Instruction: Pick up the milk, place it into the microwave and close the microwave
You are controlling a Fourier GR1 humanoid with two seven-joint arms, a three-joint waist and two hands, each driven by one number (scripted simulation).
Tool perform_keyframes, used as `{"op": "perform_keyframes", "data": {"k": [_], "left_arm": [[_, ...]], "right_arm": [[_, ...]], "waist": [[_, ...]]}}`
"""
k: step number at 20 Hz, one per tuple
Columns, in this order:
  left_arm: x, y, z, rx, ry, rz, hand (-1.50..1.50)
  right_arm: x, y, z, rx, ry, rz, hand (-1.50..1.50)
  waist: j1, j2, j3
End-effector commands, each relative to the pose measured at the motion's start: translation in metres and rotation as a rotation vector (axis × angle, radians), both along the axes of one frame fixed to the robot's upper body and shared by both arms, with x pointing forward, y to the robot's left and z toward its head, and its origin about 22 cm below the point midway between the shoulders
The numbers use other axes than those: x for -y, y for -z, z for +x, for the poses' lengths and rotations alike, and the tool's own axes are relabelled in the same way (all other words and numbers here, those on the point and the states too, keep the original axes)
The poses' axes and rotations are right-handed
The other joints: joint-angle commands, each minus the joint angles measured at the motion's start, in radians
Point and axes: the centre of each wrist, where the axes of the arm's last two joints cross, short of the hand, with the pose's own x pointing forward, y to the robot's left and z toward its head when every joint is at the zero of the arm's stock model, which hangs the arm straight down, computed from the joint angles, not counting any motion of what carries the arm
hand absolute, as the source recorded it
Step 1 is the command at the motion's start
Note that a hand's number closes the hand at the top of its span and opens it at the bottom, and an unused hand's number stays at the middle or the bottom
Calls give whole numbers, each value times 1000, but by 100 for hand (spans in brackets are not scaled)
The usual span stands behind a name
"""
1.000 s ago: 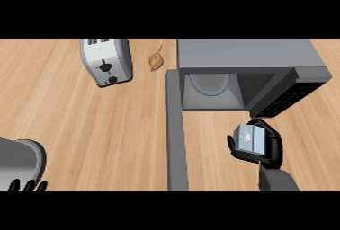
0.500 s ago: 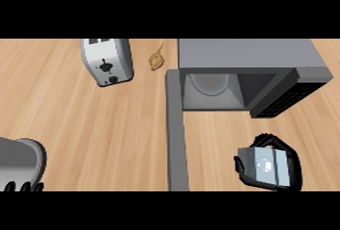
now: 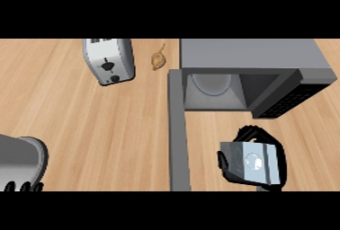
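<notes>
Head view: right hand (image 3: pixel 226 168) curled round milk (image 3: pixel 252 161), transfer step in hand. Next: travel toward eleven o'clock into microwave (image 3: pixel 252 54), apparently clear of its door (image 3: pixel 176 143).

One camera is looking steeply down from the robot's head onto the wooden counter (image 3: pixel 86 126), sitting near enough that the countertop is filling the whole view. It is facing forward, away from the robot's body, taking in the toaster (image 3: pixel 108 61) at upper left and the microwave (image 3: pixel 252 53) at upper right.
</notes>
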Motion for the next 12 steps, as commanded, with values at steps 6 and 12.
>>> {"op": "perform_keyframes", "data": {"k": [6,12], "left_arm": [[-7,0,-8,-18,-14,-10,-150],[-18,8,3,-29,-18,18,-150]], "right_arm": [[-27,-22,51,-40,23,-72,150],[-50,12,81,-118,82,-181,150]], "waist": [[4,1,0],[10,4,1]]}}
